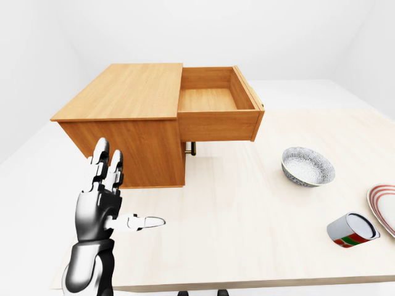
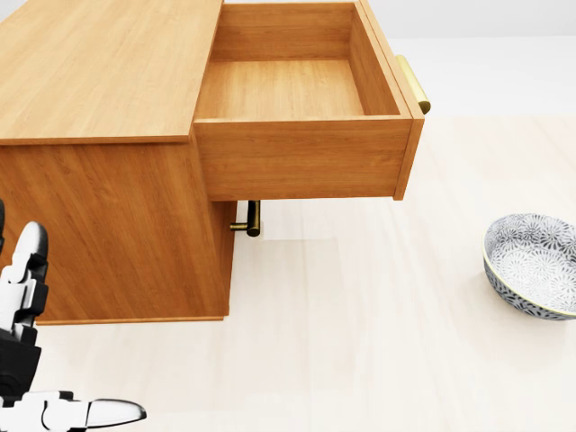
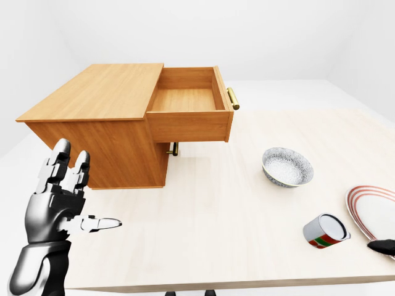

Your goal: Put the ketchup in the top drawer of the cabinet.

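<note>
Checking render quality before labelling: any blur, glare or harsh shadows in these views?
Head view: sharp, even light, only a soft shadow under the open drawer. Left-eye view: no blur, faint shadow beside the bowl. Right-eye view: crisp, mild sheen on the left hand.
</note>
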{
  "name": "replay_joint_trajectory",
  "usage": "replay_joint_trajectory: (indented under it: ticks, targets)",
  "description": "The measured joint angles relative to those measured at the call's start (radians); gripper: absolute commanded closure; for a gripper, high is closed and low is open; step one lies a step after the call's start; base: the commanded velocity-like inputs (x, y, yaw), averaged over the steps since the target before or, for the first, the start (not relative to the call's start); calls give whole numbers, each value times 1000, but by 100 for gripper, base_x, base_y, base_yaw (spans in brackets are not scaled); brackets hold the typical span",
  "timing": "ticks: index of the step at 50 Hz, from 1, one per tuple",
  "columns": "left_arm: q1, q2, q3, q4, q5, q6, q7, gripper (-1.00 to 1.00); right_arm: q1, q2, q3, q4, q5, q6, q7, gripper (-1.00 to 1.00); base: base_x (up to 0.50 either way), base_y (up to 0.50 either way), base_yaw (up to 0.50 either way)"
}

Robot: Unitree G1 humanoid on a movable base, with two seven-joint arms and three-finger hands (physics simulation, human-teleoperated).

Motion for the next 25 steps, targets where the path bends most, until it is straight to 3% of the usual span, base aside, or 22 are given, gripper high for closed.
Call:
replay_joint_trajectory:
  ticks: [25]
  targets:
    - [-4,2,1,2,-1,0,1,-100,27,20,86,246,46,0,0,-100,0,0,0]
